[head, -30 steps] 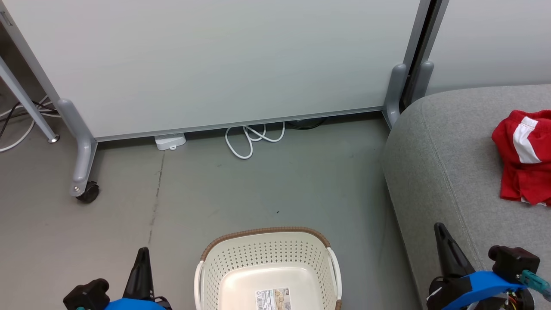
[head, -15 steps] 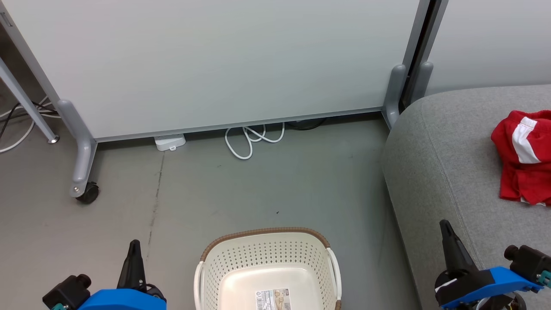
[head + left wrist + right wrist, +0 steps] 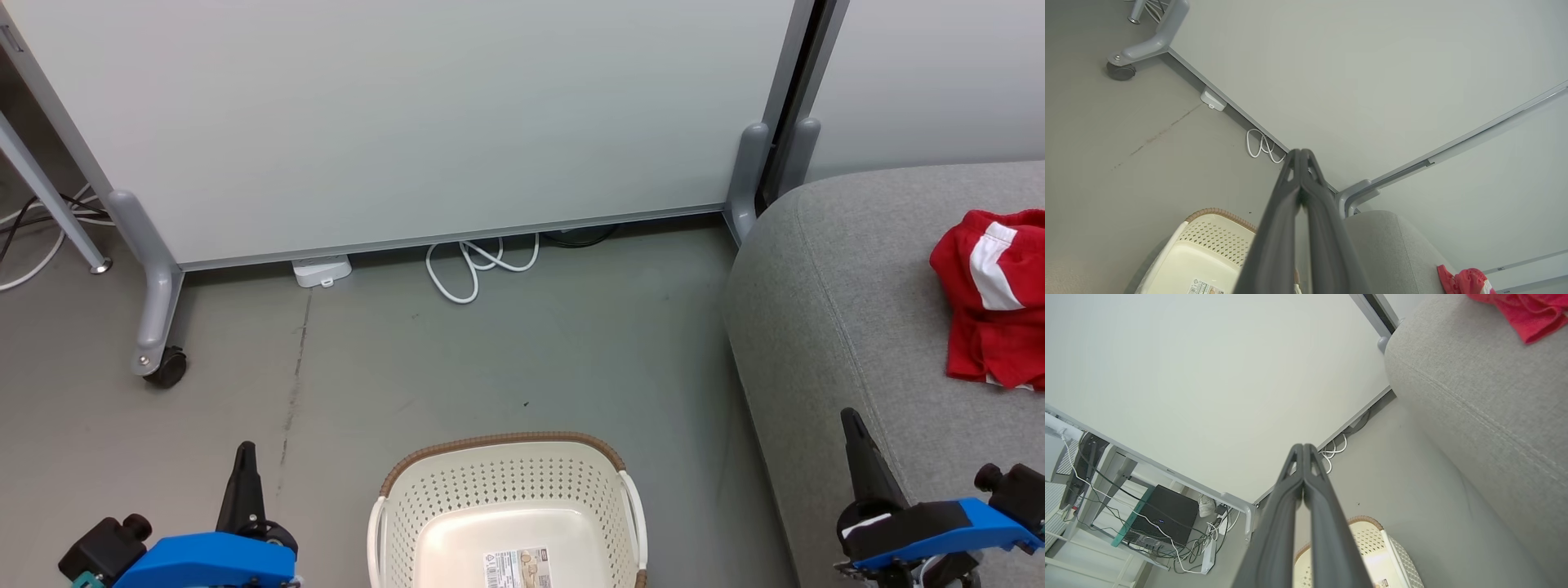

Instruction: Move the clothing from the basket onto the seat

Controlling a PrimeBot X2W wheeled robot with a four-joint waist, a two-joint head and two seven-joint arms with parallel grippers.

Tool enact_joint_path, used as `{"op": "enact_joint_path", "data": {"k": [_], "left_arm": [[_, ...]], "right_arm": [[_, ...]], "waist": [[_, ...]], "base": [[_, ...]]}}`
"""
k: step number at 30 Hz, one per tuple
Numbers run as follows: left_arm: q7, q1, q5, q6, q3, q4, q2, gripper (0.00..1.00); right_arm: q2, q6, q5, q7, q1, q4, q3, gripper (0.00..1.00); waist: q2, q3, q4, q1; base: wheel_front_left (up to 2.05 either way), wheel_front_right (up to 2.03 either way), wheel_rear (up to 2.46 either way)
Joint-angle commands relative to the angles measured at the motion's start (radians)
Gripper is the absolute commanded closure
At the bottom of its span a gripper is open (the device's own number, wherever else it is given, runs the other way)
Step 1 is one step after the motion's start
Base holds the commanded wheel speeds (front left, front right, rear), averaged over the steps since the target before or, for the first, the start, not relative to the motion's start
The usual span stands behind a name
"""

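Lying crumpled on the large grey fabric-upholstered seat point(image 3: 824, 327), the soft red clothing point(image 3: 992, 298) with its white stripe sat off to the robot's right. Its heap stretched roughly away from the robot and was cut off by the head view's right edge, so how many garments made it up could not be told. The cream-white perforated plastic basket point(image 3: 506, 445) with the brown woven-look rim stood on the grey floor near the seat's flank, and what showed of its bottom carried a paper label point(image 3: 517, 566) and no cloth. The right gripper point(image 3: 856, 433), its two dark fingers pressed together on nothing, hung over the seat's near edge, with the clothing ahead of it and somewhat to its right, apart from it. The left gripper point(image 3: 243, 459), likewise closed and empty, hung over the floor on the basket's other side, well apart from the clothing. By that layout the right arm was plainly the nearer, and the task looked still to be done.
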Motion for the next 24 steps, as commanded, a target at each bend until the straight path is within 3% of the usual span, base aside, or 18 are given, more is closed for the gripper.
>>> {"op": "enact_joint_path", "data": {"k": [1, 24], "left_arm": [[0.004, -0.029, -0.022, -0.004, 0.006, -0.017, 0.002, 1.0], [0.073, -0.051, -0.271, -0.005, 0.032, -0.045, 0.001, 1.0]], "right_arm": [[-0.004, 0.0, 0.026, 0.005, -0.026, -0.015, -0.004, 1.0], [-0.005, 0.0, 0.3, 0.053, -0.041, -0.02, -0.016, 1.0]], "waist": [[0.0, 0.0, 0.0, 0.0], [0.0, -0.003, -0.002, 0.0]], "base": [[0.0, 0.0, 0.0], [0.0, 0.0, 0.0]]}}
